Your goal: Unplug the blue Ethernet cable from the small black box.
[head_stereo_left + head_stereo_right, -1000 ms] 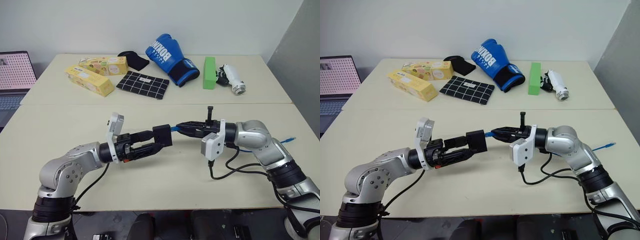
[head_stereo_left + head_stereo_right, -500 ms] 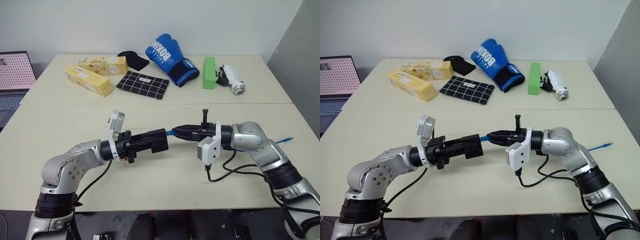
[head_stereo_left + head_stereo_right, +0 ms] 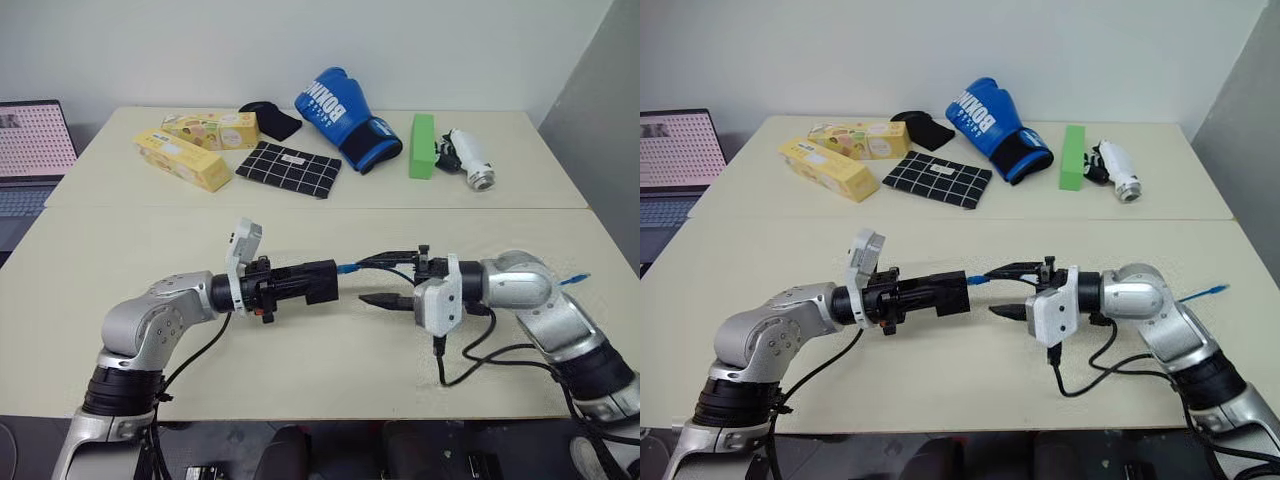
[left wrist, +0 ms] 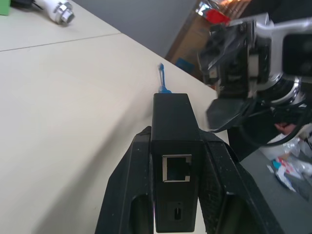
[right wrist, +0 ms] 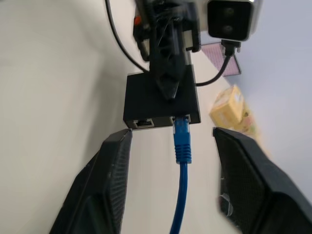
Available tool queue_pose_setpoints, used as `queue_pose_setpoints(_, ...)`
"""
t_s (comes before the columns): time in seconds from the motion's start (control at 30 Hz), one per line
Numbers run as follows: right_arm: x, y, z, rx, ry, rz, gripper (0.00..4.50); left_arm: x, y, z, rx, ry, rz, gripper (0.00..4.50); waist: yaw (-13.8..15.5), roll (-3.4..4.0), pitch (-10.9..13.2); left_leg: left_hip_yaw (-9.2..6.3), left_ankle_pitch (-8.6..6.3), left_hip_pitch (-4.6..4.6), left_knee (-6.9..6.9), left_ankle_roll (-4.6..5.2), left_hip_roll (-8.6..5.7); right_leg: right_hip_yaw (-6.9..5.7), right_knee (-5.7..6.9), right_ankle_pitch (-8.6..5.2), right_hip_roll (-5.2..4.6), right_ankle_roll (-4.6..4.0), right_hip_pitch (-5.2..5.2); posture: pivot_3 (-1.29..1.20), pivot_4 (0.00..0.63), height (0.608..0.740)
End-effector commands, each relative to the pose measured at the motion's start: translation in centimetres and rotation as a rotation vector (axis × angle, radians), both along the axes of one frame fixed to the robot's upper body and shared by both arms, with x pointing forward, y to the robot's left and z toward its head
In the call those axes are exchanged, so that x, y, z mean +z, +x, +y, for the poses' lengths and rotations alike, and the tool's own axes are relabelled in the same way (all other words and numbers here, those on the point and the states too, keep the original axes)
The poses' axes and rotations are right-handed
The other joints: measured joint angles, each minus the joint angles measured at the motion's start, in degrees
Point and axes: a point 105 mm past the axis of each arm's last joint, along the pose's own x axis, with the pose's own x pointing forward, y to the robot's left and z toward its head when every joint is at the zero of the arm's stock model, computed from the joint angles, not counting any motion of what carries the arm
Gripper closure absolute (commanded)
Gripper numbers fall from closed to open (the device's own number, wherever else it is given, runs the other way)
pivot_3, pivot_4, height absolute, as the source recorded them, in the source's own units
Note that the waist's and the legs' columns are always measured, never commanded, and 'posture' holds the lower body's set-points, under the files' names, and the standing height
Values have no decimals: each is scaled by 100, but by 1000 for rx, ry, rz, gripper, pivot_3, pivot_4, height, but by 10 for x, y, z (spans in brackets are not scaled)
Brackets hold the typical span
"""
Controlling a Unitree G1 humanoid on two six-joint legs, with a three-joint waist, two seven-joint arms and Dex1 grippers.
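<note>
**A:** What did you have in your left gripper (image 3: 322, 283) just then?

**B:** You had the box (image 3: 320, 282) in it. The jaws were clamped flat on its two long sides, and the box stuck out past the fingertips toward your right arm. In the left wrist view one port (image 4: 176, 167) on the near face stood bare between the fingers (image 4: 130, 195).

**A:** And the right gripper (image 3: 385, 279)?

**B:** Its jaws stood wide apart and had hold of nothing. One finger (image 3: 385, 260) was above the cable (image 5: 182, 161), the other below, with a gap on each side. The right wrist view showed the blue cord running straight down the middle between them, touching neither.

**A:** So where was the cable?

**B:** Its plug (image 5: 181, 124) was seated in the port on the box's far face, the face turned toward your right gripper. A second port (image 5: 144, 123) beside it was bare. From the plug the cord ran back between the right fingers and under that arm. The other blue end (image 3: 575, 279) lay on the table (image 3: 330, 370) beyond your right elbow.

**A:** How close were the two grippers?

**B:** Near, tip to tip, with only the short run of cord between the box and the right fingertips.

**A:** Anything farther out?

**B:** Well beyond both grippers, a gridded cloth (image 3: 288, 168), two yellow cartons (image 3: 183, 160), a blue glove (image 3: 345, 118), a green block (image 3: 422, 145) and a white tool (image 3: 468, 158).
</note>
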Motion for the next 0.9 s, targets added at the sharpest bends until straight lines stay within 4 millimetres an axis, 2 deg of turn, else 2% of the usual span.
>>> queue_pose_setpoints(0.03,27,-13,3,-27,171,405,1279,9,-6,-7,-135,28,-107,3706,-17,0,0,0,0,1,0,0,1,0,0,0,0,0,0,0,150,740)
queue_pose_setpoints(0.17,31,-13,7,-53,267,706,1279,17,-1,-13,-189,15,-165,3706,-18,0,0,-1,-1,1,0,1,1,-1,1,0,1,-1,-1,0,150,740)
queue_pose_setpoints(0.33,20,-10,6,-106,270,846,1279,19,1,-15,-208,-1,-182,3706,-19,0,0,1,-1,-4,-1,3,-4,-4,-5,-1,5,-1,-3,0,150,740)
queue_pose_setpoints(0.43,13,-4,7,-142,283,888,1279,19,-1,-15,-209,-1,-183,3706,-23,0,0,0,-2,-12,-1,4,-5,-5,-17,0,5,0,-5,0,150,740)
queue_pose_setpoints(0.83,9,0,13,-132,284,935,1279,17,-5,-11,-196,7,-182,3706,-20,0,0,-3,-2,-16,-2,4,-5,-9,-17,0,6,0,-7,0,150,740)
queue_pose_setpoints(0.9,9,0,12,-132,278,934,1653,17,-4,-11,-193,6,-182,3706,-20,0,0,-3,-2,-16,-2,4,-5,-9,-17,0,6,0,-7,0,150,740)
